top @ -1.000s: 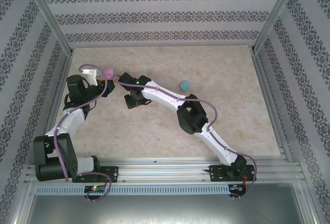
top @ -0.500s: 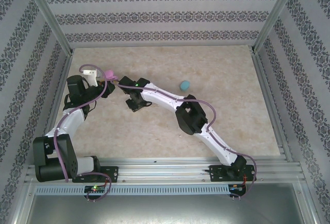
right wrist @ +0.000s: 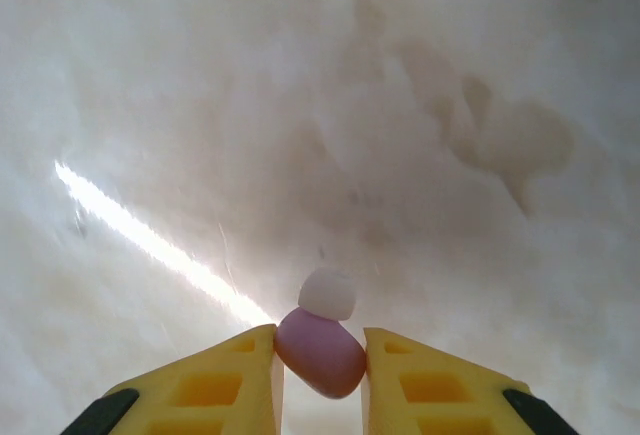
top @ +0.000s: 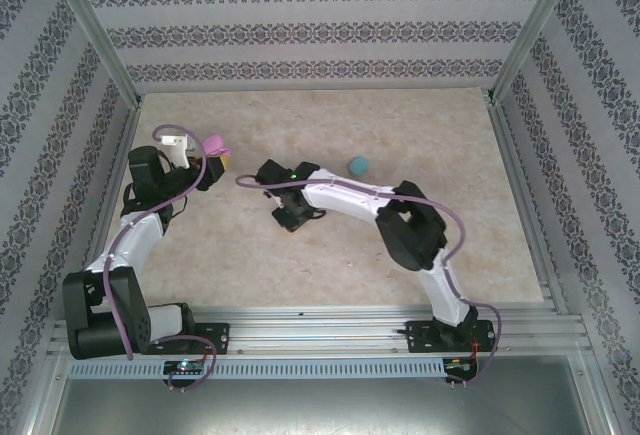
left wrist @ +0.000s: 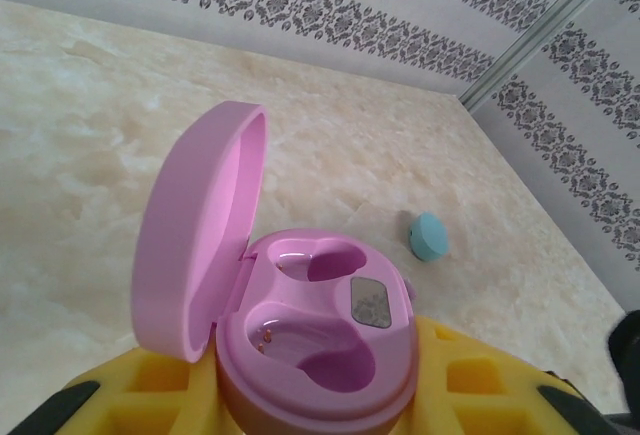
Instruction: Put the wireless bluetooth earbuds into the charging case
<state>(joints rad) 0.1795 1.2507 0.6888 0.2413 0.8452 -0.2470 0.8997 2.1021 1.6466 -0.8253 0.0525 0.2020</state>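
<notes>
Our right gripper is clenched on a pink-purple earbud, whose pale tip pokes out past the fingertips toward the table. From there the open pink charging case lies to our left and somewhat farther back. Our left gripper grasps it upright, with the lid swung back and both wells looking empty.

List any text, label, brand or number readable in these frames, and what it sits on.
No text can be read.
The grey panel inside the open pink charging case: possible marks, too blurred to read.
The wallpaper: ornament, no letters.
</notes>
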